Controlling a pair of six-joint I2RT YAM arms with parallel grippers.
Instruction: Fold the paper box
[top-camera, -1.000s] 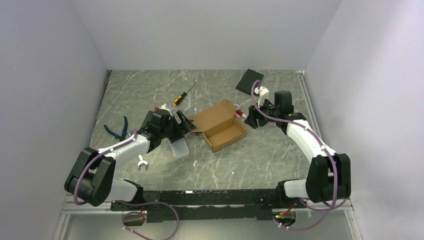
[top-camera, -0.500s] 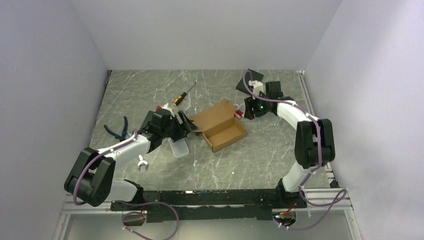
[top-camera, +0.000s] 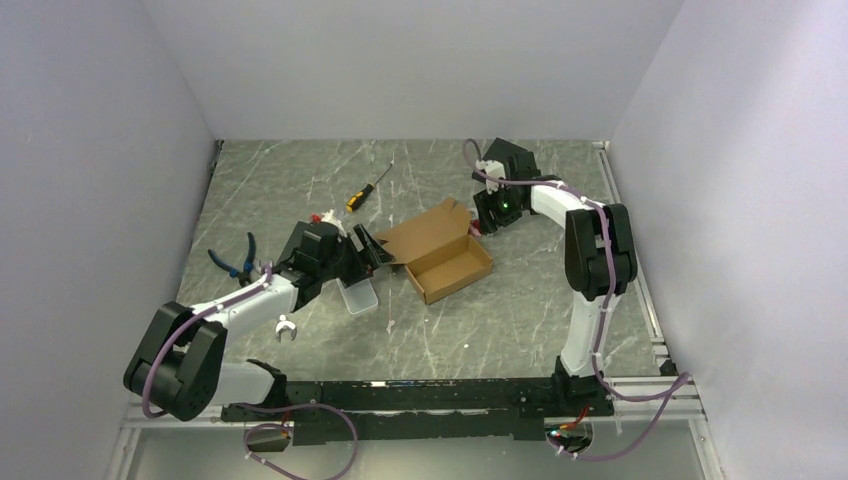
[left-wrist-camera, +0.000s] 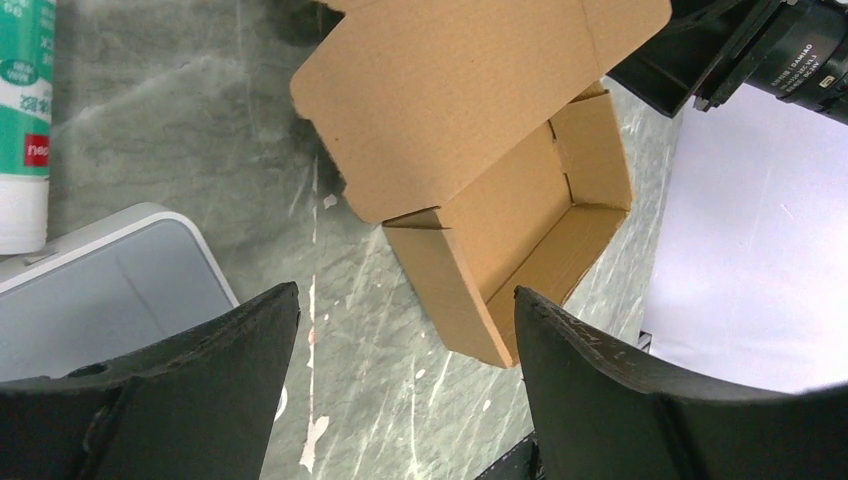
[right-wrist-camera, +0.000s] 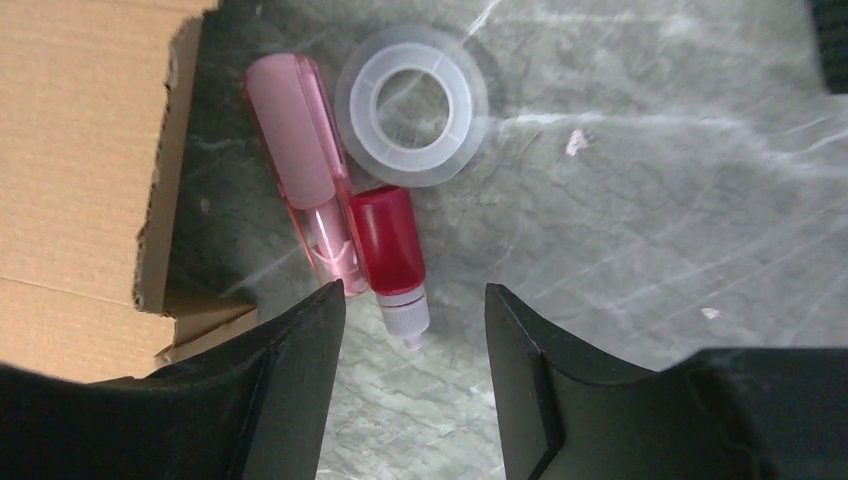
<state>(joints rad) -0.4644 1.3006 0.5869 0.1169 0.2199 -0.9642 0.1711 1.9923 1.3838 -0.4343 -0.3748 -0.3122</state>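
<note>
The paper box is tan cardboard lying mid-table, its tray open and its lid flap raised toward the back left. My left gripper sits at the box's left end. In the left wrist view this gripper is open over bare table, with the tray's near corner just inside its right finger. My right gripper hovers off the box's far right corner. Seen from its own wrist, the right gripper is open and holds nothing, with the box's edge at the left.
A red dropper bottle, a pink tube and a clear tape roll lie just ahead of the right fingers. A grey tin, a glue stick, pliers, a screwdriver and a black slab lie around.
The right arm has swung back and left, carrying its gripper from the box's right side toward the far corner. The left jaws narrowed slightly; the box has not moved.
</note>
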